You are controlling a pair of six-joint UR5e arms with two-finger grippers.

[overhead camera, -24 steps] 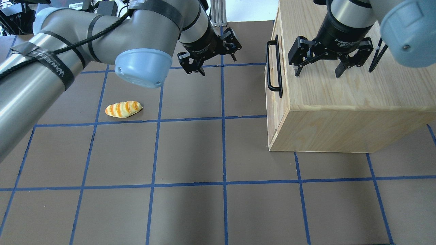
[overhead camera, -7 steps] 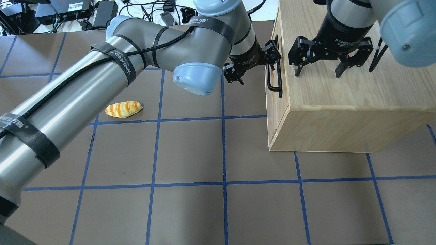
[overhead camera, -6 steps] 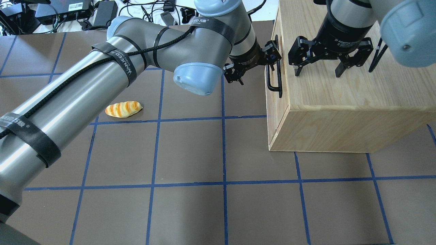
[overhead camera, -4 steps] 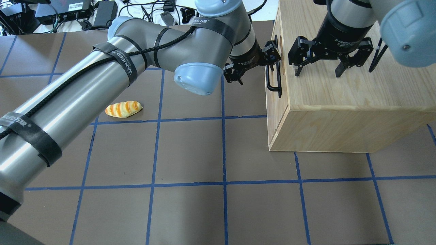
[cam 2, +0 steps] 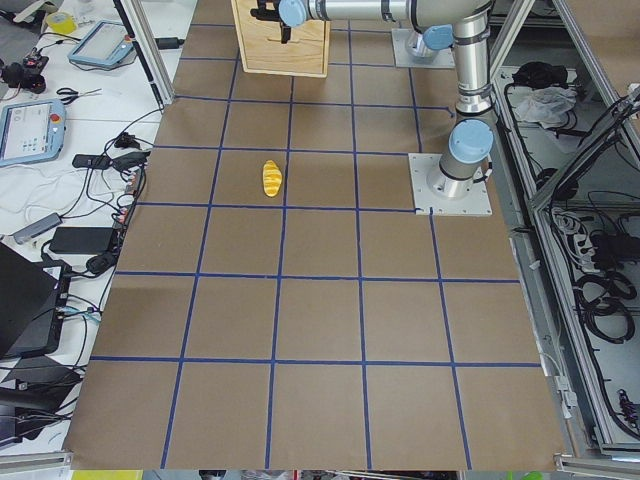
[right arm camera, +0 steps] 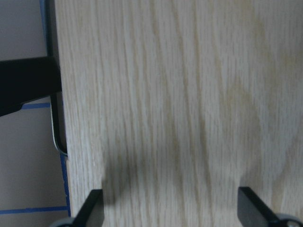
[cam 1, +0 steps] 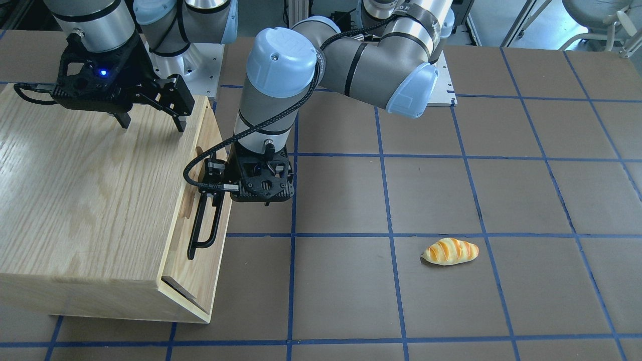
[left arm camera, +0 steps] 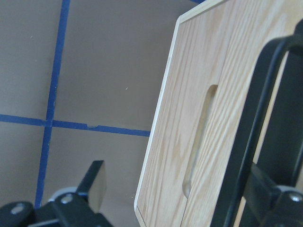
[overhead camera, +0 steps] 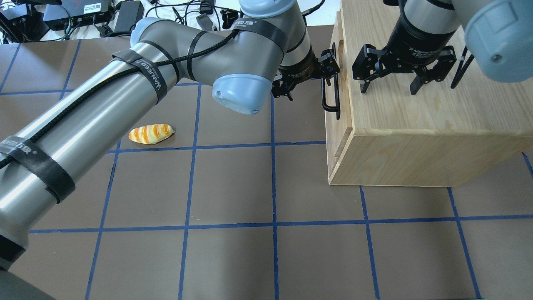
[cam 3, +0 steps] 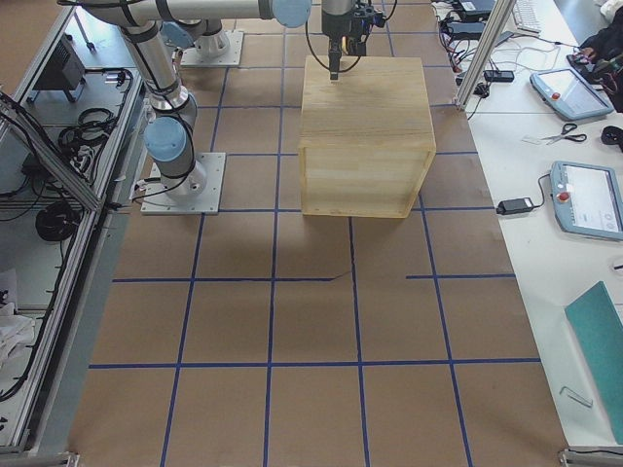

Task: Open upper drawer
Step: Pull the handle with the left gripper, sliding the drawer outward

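Observation:
The upper drawer [overhead camera: 342, 104] of the light-oak cabinet [overhead camera: 416, 121] stands out a little from the cabinet's front, with a gap at its corner in the front-facing view [cam 1: 200, 271]. Its black bar handle [overhead camera: 329, 96] [cam 1: 204, 220] is on the front panel beside the oval slot [left arm camera: 199, 142]. My left gripper [overhead camera: 309, 81] [cam 1: 253, 193] points down, open, astride the handle [left arm camera: 258, 113]: one finger is between bar and panel, the other outside. My right gripper [overhead camera: 388, 89] [cam 1: 150, 124] is open with its fingertips at the cabinet's top.
A toy bread roll [overhead camera: 150, 134] [cam 1: 450, 251] lies on the brown mat with blue grid lines, left of the cabinet in the overhead view. Cables and power units [overhead camera: 83, 16] lie beyond the table's far edge. My left arm stretches across the left half of the table.
My left gripper swung right from over the mat to the handle. In the last half second handle and drawer front shifted slightly left, out of the cabinet. The right gripper has not moved.

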